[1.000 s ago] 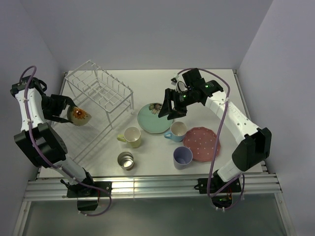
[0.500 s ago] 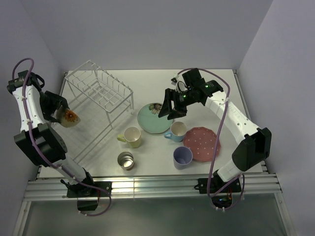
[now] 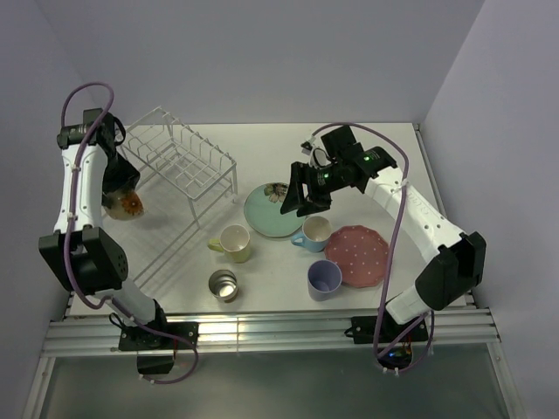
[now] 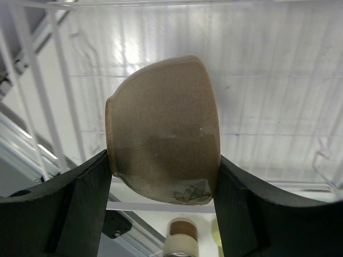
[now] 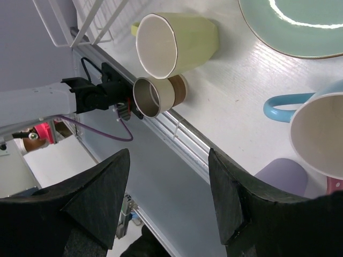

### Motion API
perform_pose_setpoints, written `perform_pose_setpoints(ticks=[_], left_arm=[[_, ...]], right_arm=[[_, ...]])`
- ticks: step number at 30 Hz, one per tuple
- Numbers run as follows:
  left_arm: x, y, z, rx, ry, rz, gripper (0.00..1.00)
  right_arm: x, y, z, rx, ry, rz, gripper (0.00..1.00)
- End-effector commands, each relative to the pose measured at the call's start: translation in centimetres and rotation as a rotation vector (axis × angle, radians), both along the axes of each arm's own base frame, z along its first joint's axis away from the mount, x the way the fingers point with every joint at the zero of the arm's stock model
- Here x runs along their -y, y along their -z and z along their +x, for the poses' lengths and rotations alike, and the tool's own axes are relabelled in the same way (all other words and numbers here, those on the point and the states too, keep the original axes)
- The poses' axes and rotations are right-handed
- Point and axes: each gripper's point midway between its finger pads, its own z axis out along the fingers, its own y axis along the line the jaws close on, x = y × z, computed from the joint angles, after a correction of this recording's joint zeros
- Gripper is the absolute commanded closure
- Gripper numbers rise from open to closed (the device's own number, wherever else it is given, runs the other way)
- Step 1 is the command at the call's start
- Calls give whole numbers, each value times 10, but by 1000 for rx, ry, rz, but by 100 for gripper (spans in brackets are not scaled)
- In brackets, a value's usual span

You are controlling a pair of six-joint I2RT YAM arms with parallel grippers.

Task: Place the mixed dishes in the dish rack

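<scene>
The left wrist view shows the left gripper (image 4: 163,179) clamped on the cream bowl (image 4: 163,134). One finger (image 4: 86,206) presses each side of the bowl, whose speckled outer wall faces the camera, with the dish rack (image 4: 32,80) wire behind it. Only the overhead view shows the orange pattern on the bowl's outside, and it shows the bowl hanging from the raised gripper beside the rack's raised tier.

The right gripper (image 5: 166,184) has its jaws apart with nothing between them. Its wrist view looks into two vessels just ahead: the yellow mug (image 5: 177,43), white inside, and the small metal cup (image 5: 158,96) near it. The light blue mug (image 5: 316,134) and lavender cup (image 5: 284,174) sit to its right, and the mint-green plate (image 5: 300,27) is farther ahead. The pink dotted plate (image 3: 358,255) shows clearly only from overhead.
</scene>
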Motion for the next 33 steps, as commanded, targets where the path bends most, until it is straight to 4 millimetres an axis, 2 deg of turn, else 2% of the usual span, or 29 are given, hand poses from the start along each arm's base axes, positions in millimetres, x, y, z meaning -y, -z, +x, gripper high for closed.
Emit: perform_pose_setpoints(ticks=[1, 2, 7, 16, 33], left_arm=[[-24, -27, -30, 23, -44, 165, 100], [-27, -31, -36, 27, -51, 188, 100], [-34, -19, -55, -35, -53, 236, 100], [-37, 11, -71, -134, -18, 266, 100], [-37, 55, -60, -224, -5, 245, 100]], right_arm=[[1, -16, -2, 81, -15, 30, 32], [0, -16, -3, 81, -17, 30, 32], [1, -16, -6, 88, -17, 34, 32], [2, -12, -9, 83, -19, 36, 32], [5, -8, -12, 86, -19, 27, 32]])
